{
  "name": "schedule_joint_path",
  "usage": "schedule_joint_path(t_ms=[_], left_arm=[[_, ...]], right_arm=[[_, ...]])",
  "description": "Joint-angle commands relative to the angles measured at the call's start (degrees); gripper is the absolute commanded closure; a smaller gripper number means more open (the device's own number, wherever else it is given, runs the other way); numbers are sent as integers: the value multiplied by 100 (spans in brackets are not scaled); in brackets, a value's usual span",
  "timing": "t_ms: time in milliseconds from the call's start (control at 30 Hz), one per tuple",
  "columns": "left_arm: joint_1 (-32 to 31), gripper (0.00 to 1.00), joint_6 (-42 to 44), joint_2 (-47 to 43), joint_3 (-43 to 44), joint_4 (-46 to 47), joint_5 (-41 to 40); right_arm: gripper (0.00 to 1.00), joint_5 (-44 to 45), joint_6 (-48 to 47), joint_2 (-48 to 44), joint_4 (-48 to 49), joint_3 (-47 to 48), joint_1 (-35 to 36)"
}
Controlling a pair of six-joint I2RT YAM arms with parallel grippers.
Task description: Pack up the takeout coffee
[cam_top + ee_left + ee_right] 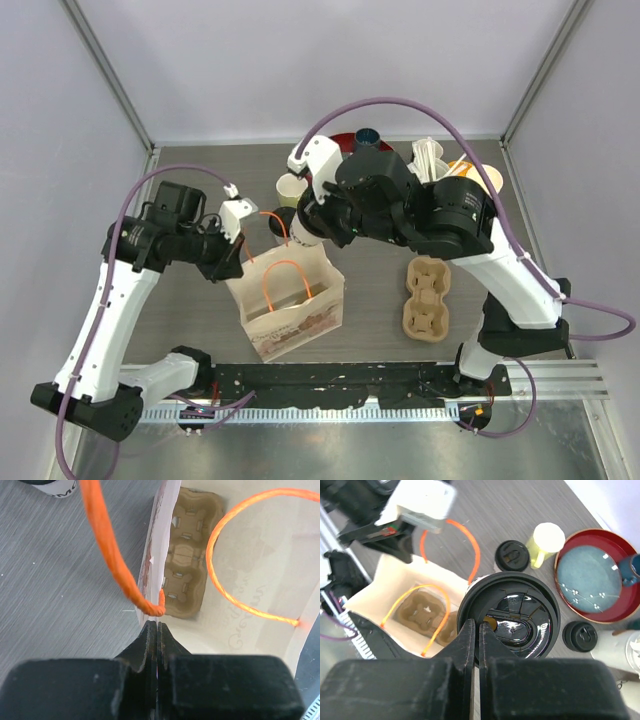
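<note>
No words can be read for sure. The paper bag [297, 326] has brown print on its front, too small to read. In the left wrist view, faint curly writing shows through its wall, too pale to read. A white cup [56, 486] shows some dark letters, cut off at the edge.

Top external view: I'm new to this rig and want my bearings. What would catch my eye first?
The cream paper bag with orange handles stands mid-table, its rim pinched by the left gripper. At the bag's far edge, the right gripper holds a black-lidded paper cup by the edge of its lid. A cardboard cup carrier lies to the bag's right.
</note>
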Motion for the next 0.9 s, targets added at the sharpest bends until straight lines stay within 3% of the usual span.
schedule_joint_path(t_ms=[0,267,600,867], left_arm=[[-140,100,-92,101,274,-330,117],[-360,100,13,146,397,-242,345],[-404,100,260,93,459,-356,592],[-413,100,312,84,450,-348,706]], right_arm=[[99,-323,-472,-23,19,170,489],[99,-1631,-1323,205,431,-524,885],[99,-2370,-2554,381,1170,-1349,885],[99,-2468,-2810,259,1451,-1525,885]])
